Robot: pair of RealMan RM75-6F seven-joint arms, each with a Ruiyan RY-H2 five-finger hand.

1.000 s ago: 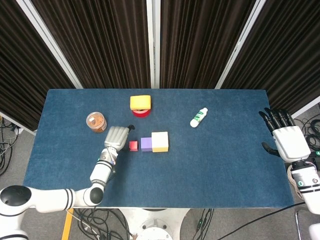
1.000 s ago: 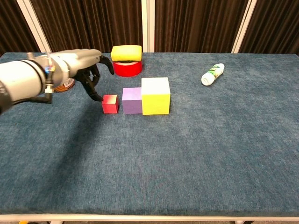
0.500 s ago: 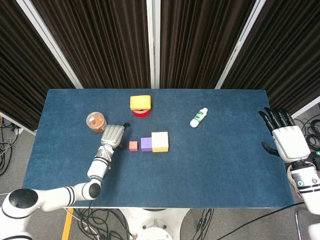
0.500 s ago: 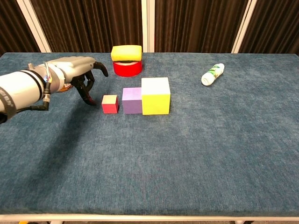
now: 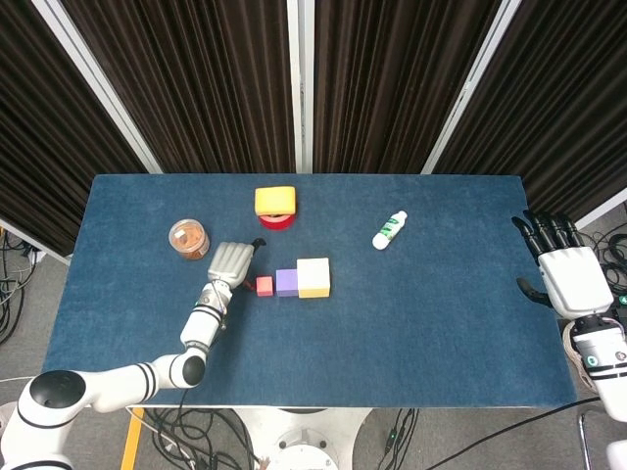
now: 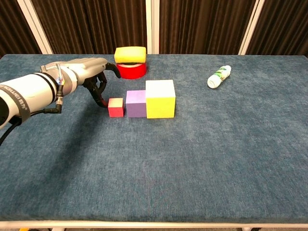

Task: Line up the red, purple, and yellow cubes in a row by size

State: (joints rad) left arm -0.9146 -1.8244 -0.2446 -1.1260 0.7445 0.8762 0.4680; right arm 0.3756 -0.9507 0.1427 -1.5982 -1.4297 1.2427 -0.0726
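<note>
While the three cubes sit mid-bench, the row is judged close to finished: the red cube (image 6: 115,107), the smallest, lies just left of the purple cube (image 6: 135,103), which touches the larger yellow cube (image 6: 160,98) on its right. A thin gap seems to remain between red and purple in the chest view, though from the head view it cannot be told whether they touch.

The left hand (image 6: 91,72) is placed immediately left of the red cube, its fingers (image 6: 99,92) curled downward with the tips at or against the cube's left face; nothing is held. From those fingertips the cube lies to the right, along the row's own line, so any closing nudge is expected to run straight toward the purple cube. A push applied off-centre could turn the small block out of line.

The right hand (image 5: 567,275) is kept at the far right edge of the bench (image 5: 441,323), fingers spread and empty, well apart from the cubes; the left hand is clearly the nearer.
</note>
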